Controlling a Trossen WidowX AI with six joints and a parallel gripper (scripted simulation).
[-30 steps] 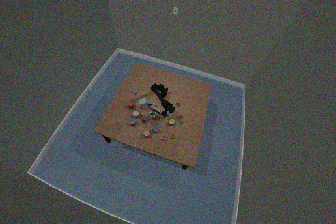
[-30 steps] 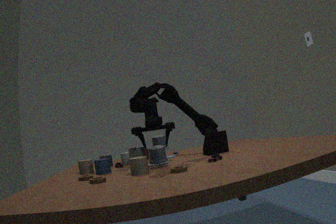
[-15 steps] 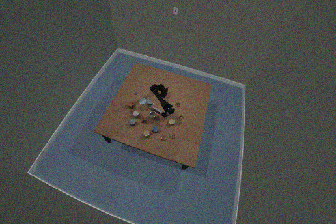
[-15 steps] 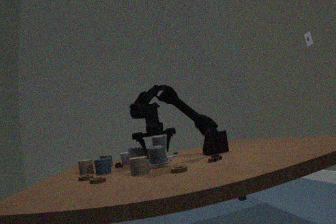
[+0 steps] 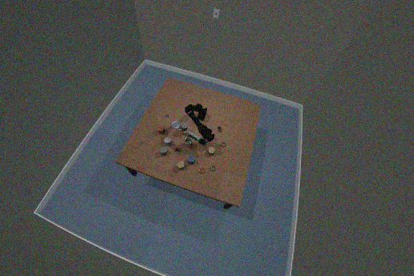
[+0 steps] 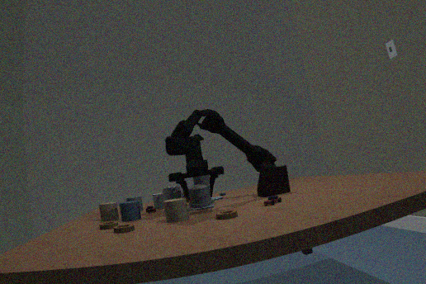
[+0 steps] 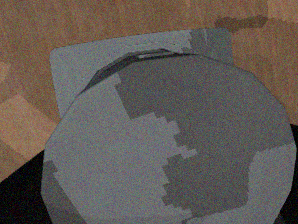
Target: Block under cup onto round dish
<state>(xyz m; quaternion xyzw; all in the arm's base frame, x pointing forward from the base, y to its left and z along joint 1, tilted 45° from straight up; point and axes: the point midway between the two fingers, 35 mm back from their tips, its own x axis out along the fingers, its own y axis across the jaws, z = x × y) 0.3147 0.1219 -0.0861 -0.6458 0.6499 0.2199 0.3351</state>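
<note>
Two black fingers of the gripper (image 5: 203, 141) (image 6: 200, 198) (image 7: 155, 162) stand apart on either side of a grey cup (image 6: 200, 196) (image 7: 170, 140), and the gripper is open; whether either finger touches the cup cannot be told. Directly beneath the gripper, this cup sits on a squarish grey pan (image 6: 201, 207) (image 7: 75, 70) at one end of the balance, its broad round top filling much of the wrist view. From there the pale beam (image 5: 192, 135) runs away from the gripper to a second grey cup (image 5: 184, 127) at the far end. Just past that cup, farther from the gripper, lies the light round dish (image 5: 176, 124). The block is out of sight, and which cup covers it cannot be told.

Near the gripper, apart from the balance, stand a cream cylinder (image 5: 212, 150) (image 6: 177, 210) and a yellowish-brown ring (image 5: 223, 144) (image 6: 227, 215). Farther off are a blue cylinder (image 5: 191, 160) (image 6: 130, 210) and another cream cylinder (image 5: 180, 165) (image 6: 109, 211). The arm (image 5: 198, 123) (image 6: 235, 137) arches above the tabletop (image 5: 233, 173) (image 6: 165, 244) from its base to the gripper.
</note>
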